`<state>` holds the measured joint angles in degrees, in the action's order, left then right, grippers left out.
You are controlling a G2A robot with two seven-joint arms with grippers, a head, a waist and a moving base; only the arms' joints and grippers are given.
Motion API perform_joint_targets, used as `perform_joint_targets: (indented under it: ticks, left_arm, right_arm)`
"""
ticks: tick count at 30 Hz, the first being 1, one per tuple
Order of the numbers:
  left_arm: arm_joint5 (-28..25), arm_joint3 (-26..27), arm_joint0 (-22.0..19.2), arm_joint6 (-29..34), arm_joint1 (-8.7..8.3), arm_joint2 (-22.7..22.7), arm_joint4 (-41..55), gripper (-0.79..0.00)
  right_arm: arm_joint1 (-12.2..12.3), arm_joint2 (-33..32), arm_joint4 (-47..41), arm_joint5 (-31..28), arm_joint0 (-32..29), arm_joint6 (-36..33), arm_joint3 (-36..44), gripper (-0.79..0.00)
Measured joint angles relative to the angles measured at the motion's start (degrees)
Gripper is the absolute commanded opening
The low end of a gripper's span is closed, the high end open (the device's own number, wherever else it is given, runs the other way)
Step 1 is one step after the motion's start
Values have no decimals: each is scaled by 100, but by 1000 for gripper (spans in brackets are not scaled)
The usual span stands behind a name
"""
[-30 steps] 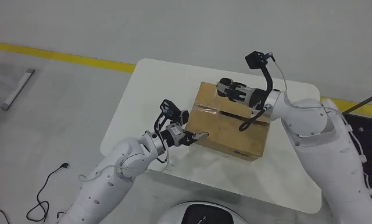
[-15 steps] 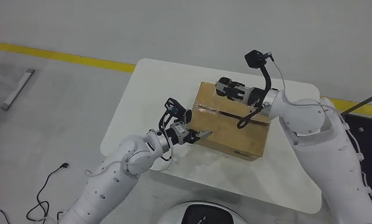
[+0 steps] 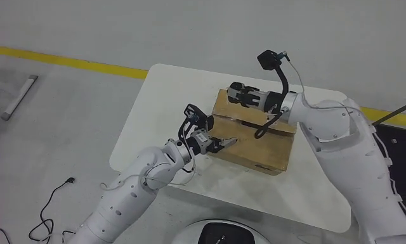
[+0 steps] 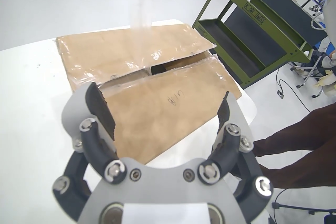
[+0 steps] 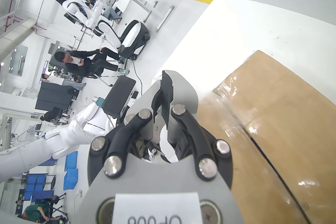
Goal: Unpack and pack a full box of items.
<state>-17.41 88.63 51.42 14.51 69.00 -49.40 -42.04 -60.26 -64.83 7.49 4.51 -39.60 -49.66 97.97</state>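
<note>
Table (image 3: 158, 111): white, rounded corners. It carries the one work item.

Box (image 3: 254, 135): brown cardboard, standing near the middle of the table, top face up. Its two top flaps are folded down. In my left wrist view the far flap (image 4: 118, 46) lies flat, and the near flap (image 4: 162, 114) meets it along the centre seam. They do not meet cleanly: a dark gap (image 4: 157, 69) shows partway along the seam.

Right gripper (image 3: 233, 95): fingers pressed together, nothing between them. It hovers well above the far corner of the box top, on the side towards my left arm. From the right wrist view the closed fingertips (image 5: 166, 88) are in the air, well clear of that corner. There is no contact with the cardboard.

Left gripper (image 3: 223, 142): fingers spread wide, holding nothing. It is at the near edge of the box on the left arm's side, pointing across the near flap, which shows between the pads (image 4: 99, 107).

Clear tape (image 4: 123, 70): torn, glossy strips along the seam edges of both flaps.

Handwritten mark (image 4: 176, 98): small, on the near flap.
</note>
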Motion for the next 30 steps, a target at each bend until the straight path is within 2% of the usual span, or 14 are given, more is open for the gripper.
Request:
perform_joint_targets:
  ticks: [16,27,29,30]
  left_arm:
    - [315,-160,36,-257,120,-253,249,0]
    - [409,-356,-82,-404,249,-199,249,-6]
    - [420,-455,-111,-412,285,-178,371,-151]
    - [416,-497,-123,-423,301,-169,430,-400]
  right_arm:
    - [-191,570,-147,-40,608,82,-304,-785]
    - [-255,738,-151,-35,679,25,-468,-785]
    - [-258,743,-137,-20,659,10,-453,-785]
    - [-259,745,-130,-11,651,0,-448,-785]
